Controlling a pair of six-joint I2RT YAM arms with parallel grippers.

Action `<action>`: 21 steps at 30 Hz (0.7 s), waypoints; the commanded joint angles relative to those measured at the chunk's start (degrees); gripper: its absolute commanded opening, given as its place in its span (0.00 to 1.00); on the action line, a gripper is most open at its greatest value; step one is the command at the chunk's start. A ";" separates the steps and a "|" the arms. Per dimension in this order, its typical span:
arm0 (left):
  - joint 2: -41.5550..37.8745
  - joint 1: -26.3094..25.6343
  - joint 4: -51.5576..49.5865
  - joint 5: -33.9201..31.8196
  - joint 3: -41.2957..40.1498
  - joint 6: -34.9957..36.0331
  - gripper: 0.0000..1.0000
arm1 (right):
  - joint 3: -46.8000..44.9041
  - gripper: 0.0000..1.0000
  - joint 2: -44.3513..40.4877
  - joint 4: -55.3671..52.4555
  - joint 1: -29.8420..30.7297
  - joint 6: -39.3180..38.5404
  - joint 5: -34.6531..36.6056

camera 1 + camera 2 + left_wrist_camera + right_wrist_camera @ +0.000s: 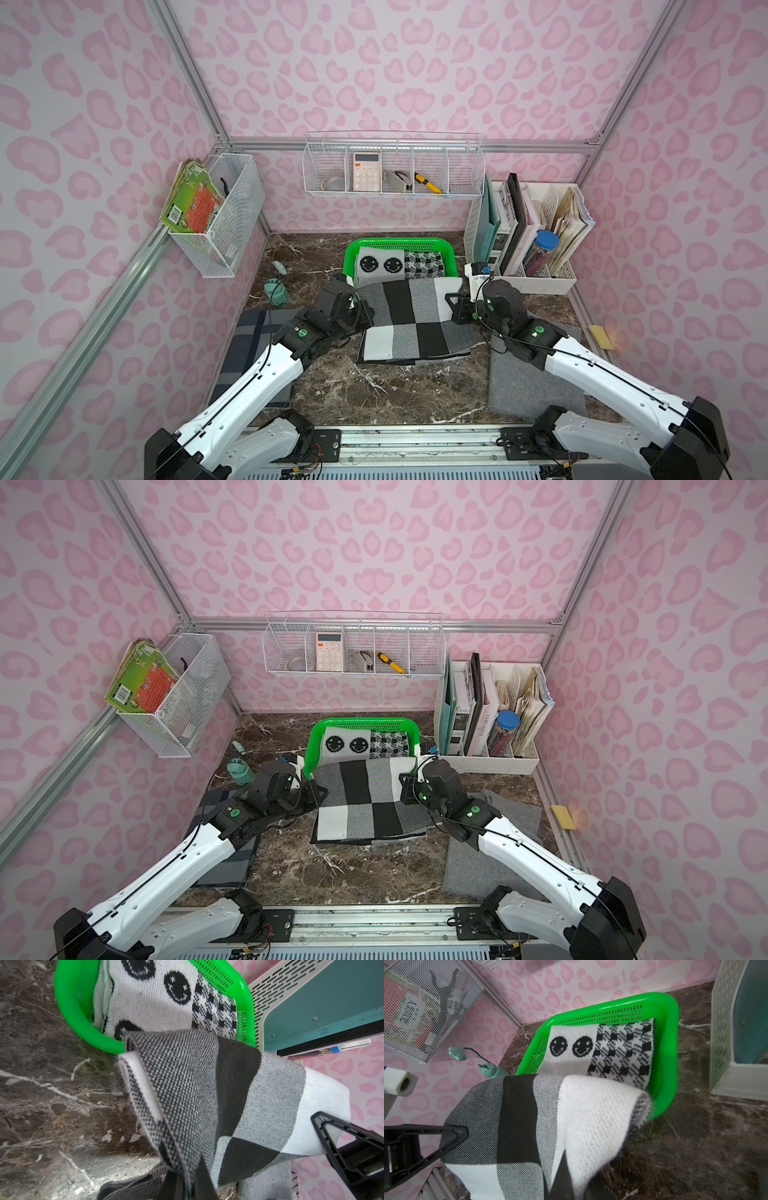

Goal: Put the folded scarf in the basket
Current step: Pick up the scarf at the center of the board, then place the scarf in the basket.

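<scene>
- At left: left gripper (362, 312) was clamped on the left edge of the folded scarf (415, 320), jaws nearly together on the knit
- Centre: folded scarf, in grey, black and white blocks, had its far end raised and overlapping the near rim of the green basket (399, 242); its near end hung above the marble tabletop (395, 395)
- Green basket stood at the back, centre, with a smiley-face knit (380, 264) inside
- At right: right gripper (454, 306) was pinched tight on the scarf's right edge

L arm (257, 374) & R arm (602, 370) reach fwd & inward, L gripper (367, 316) & R gripper (452, 304) facing, jaws pinched on opposite edges of folded scarf (415, 320).
</scene>
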 commanded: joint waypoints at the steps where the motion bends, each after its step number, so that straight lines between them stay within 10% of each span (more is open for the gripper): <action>1: 0.53 0.68 0.61 0.00 1.83 2.61 0.00 | 2.31 0.00 0.67 -0.39 -0.64 -1.75 2.03; 21: 11.08 7.73 2.91 2.21 14.84 11.45 0.00 | 16.60 0.00 12.95 -1.34 -5.32 -6.55 1.88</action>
